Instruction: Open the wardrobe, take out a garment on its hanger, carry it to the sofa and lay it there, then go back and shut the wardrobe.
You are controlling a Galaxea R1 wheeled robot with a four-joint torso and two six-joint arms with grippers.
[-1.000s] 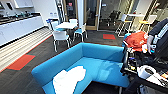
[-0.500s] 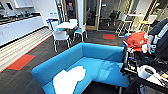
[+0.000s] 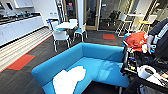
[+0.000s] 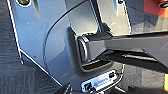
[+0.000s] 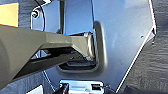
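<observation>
The bright blue sofa (image 3: 100, 63) stands close in front of me in the head view, its curved back wrapping round the far side and the left. A white garment (image 3: 68, 81) lies crumpled on the near left part of the seat. I cannot make out a hanger in the fabric. In the left wrist view a dark part of my left gripper (image 4: 65, 88) shows against the robot's own grey plate. A dark part of my right gripper (image 5: 63, 88) shows the same way in the right wrist view.
A person (image 3: 156, 37) stands at the right beside a dark cart (image 3: 140, 67) that carries a rust-orange garment (image 3: 135, 40). Behind the sofa stand a white table (image 3: 65, 25) and white chairs (image 3: 60, 36). A white counter (image 3: 17, 28) lines the left wall.
</observation>
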